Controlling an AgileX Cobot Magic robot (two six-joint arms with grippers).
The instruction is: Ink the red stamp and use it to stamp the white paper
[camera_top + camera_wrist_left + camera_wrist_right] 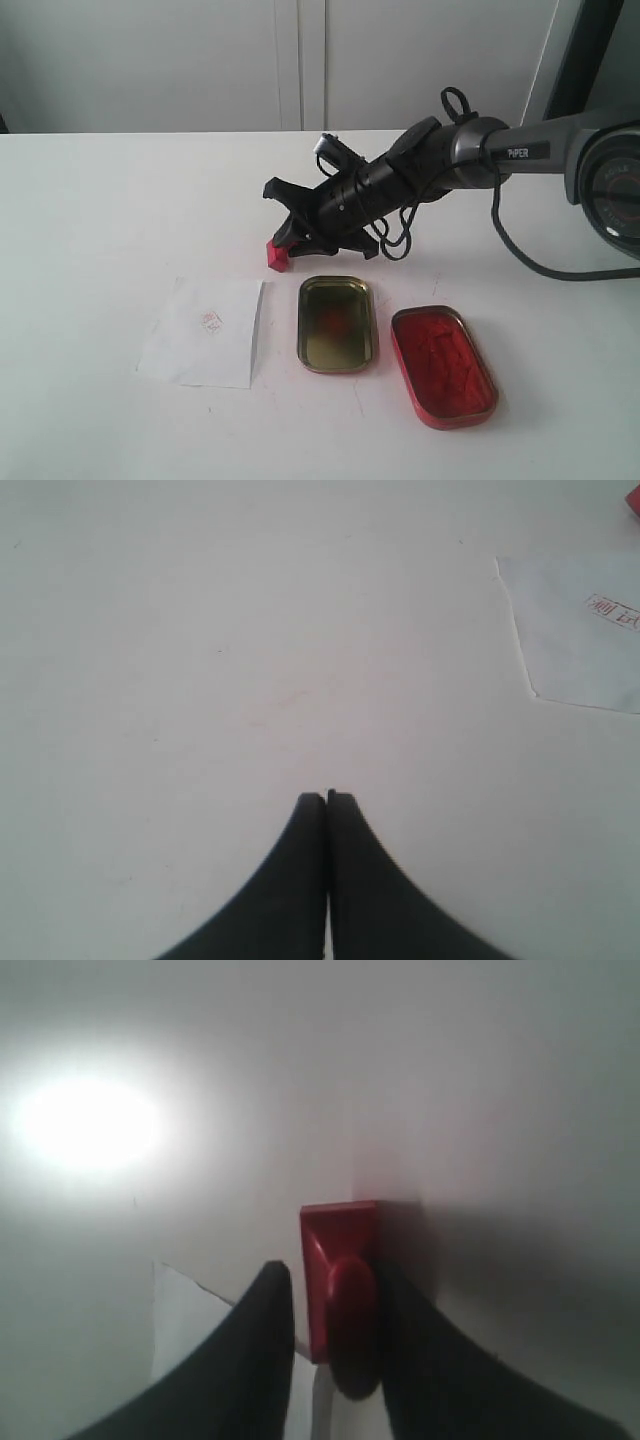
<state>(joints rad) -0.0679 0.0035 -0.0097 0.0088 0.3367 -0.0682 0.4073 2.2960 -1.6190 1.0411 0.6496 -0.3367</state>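
my right pincer reaches across the middle of the table and sits low over the red stamp. its two fingers stand a little apart, one on each side of the stamp's knob. one finger looks pressed against the base, but by the other i see a thin gap, so i cannot tell whether i really have hold of it. the stamp is down by the table surface, just beyond the far right corner of the white paper. its knob points back up toward my wrist, and the oblong base has its long axis running out along my fingers. the paper lies flat with a faint red imprint on it. beside it on the right is the gold tin, then the red ink tin, both open side up. my left pincer hangs over bare table near the paper's edge, fingers closed tight together with nothing between them
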